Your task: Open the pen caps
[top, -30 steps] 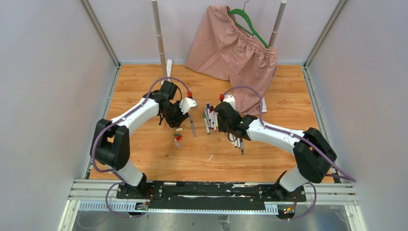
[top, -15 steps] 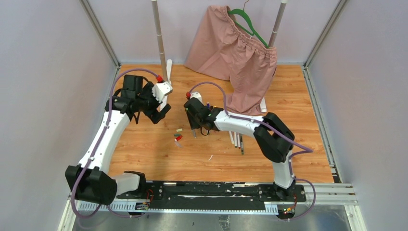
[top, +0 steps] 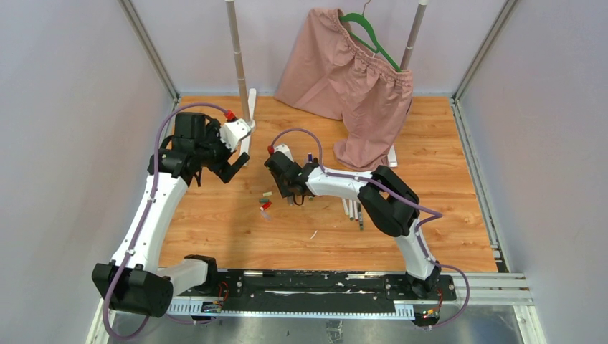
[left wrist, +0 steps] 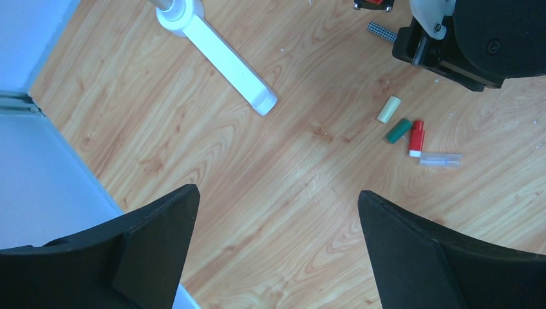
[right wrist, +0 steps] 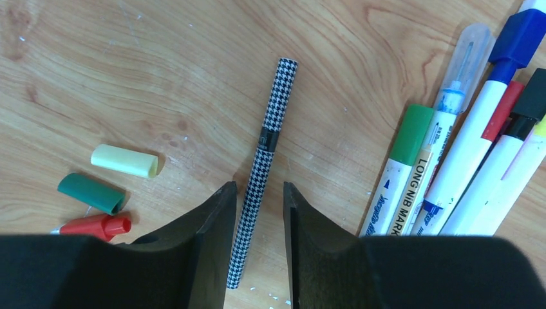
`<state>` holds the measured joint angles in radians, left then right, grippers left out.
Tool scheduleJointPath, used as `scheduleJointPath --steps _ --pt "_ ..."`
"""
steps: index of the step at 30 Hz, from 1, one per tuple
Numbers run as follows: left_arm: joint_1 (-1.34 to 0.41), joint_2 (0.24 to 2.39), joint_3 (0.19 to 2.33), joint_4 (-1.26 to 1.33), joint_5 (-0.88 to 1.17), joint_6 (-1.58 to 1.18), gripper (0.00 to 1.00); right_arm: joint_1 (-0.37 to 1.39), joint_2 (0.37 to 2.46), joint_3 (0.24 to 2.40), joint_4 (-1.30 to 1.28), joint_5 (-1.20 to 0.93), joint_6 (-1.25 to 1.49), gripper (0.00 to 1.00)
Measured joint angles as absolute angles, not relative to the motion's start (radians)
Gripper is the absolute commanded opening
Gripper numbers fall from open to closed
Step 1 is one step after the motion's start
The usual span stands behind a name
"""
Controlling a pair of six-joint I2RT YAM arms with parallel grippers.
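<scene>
My right claw [right wrist: 259,190] is down at the bench [right wrist: 161,51], with one finger on each side of the checked pen [right wrist: 265,154]. The fingers are close together but not squeezing yet (I can see a thin gap on the 3 o'clock side). My left claw [left wrist: 273,212] is wide open and holds nothing. It hangs at about 10 o'clock from the right one.

The checked pen points to 12 o'clock. I think its cap [right wrist: 284,96] is the part above the black ring [right wrist: 269,138]. So I should pinch the lower part, below the ring, and leave the top free. I should squeeze firmly and lift straight up. Then I can bring the left claw to the top end and pull along the pen, not sideways.

I need to be careful. The yellow cap [right wrist: 123,161], green cap [right wrist: 90,193] and red cap [right wrist: 96,225] lie loose at 9 o'clock. The other pens [right wrist: 451,161] are bunched at 3 o'clock. I must not bump any of them.
</scene>
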<state>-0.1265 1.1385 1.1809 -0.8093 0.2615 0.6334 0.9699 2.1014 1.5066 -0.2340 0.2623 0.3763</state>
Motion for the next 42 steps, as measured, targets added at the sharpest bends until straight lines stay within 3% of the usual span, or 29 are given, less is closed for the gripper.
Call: scheduleJointPath --steps 11,21,31,36,42 --pt "-0.126 1.117 1.148 -0.801 0.358 0.689 1.00 0.973 2.106 1.502 -0.231 0.276 0.360 0.01" --pt "-0.126 0.985 0.979 -0.830 0.518 1.035 1.00 0.961 1.985 1.384 -0.233 0.217 0.358 0.00" --pt "-0.205 0.825 0.883 -0.854 0.556 1.368 1.00 0.931 1.730 1.336 -0.215 -0.199 0.392 0.00" --pt "-0.286 0.785 0.862 -0.860 0.547 1.483 0.93 0.931 1.710 1.336 -0.210 -0.412 0.419 0.00" --pt "-0.389 0.810 0.856 -0.865 0.481 1.576 0.76 0.929 1.710 1.356 -0.223 -0.564 0.444 0.00"
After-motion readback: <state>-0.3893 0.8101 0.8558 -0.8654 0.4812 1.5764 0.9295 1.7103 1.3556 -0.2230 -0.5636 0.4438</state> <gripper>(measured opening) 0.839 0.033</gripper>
